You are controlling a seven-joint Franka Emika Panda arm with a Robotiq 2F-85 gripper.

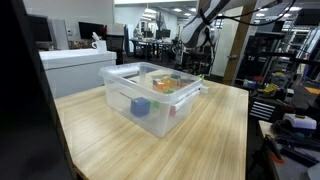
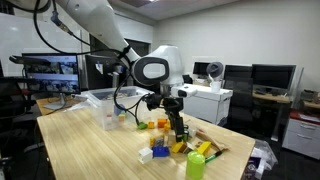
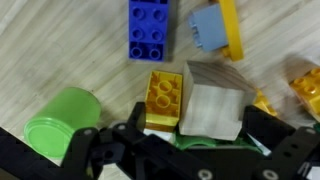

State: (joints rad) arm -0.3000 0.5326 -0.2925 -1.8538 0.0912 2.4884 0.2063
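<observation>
Your pincer (image 2: 179, 126) hangs released, jaws spread wide, low over the wooden surface (image 2: 90, 140). In the wrist view the wooden block (image 3: 215, 100) sits between the jaws, apparently tilted and touching a yellow brick (image 3: 165, 95), with a green cup (image 3: 60, 128) nearby. The risk is that a careless close catches the yellow brick as well. A finger could also strike the slanted block off-centre and tip it or shove it out of reach.
</observation>
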